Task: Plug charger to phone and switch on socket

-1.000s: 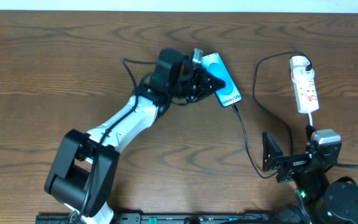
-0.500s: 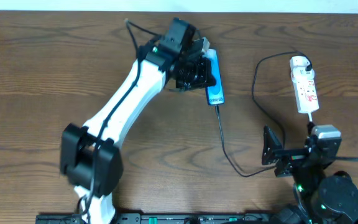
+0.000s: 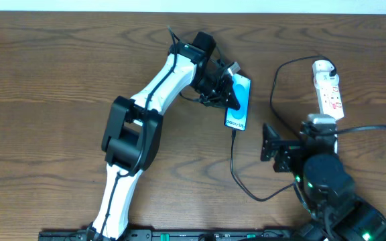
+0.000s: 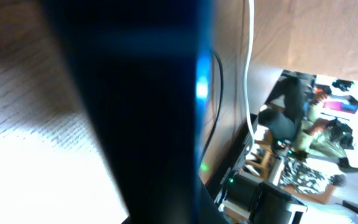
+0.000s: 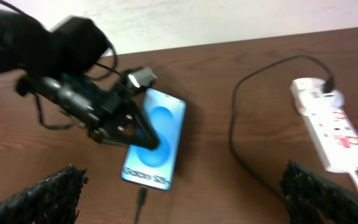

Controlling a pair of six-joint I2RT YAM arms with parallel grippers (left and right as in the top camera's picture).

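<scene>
The phone (image 3: 238, 104) has a bright blue screen and sits tilted at the back centre of the table. My left gripper (image 3: 224, 88) is shut on its left edge, with one finger across the screen (image 5: 157, 130). In the left wrist view the phone (image 4: 148, 112) is a dark blur filling the middle. The charger (image 3: 236, 164) is a thin black cable. Its connector tip (image 5: 140, 198) sits at the phone's bottom edge and looks plugged in. The cable loops up to the white socket (image 3: 330, 94) at the right (image 5: 331, 130). My right gripper (image 5: 182, 202) is wide open and empty, below the socket (image 3: 288, 144).
The socket's white cord (image 3: 335, 128) runs down toward my right arm. The black cable (image 3: 275, 87) arcs high between phone and socket. The wooden table's back edge (image 3: 79, 13) lies just behind the phone. In the left wrist view a person (image 4: 316, 118) is off the table.
My left gripper has lowered the phone, turning it, and the cable followed. My right arm has moved up and left, toward the socket and phone.
</scene>
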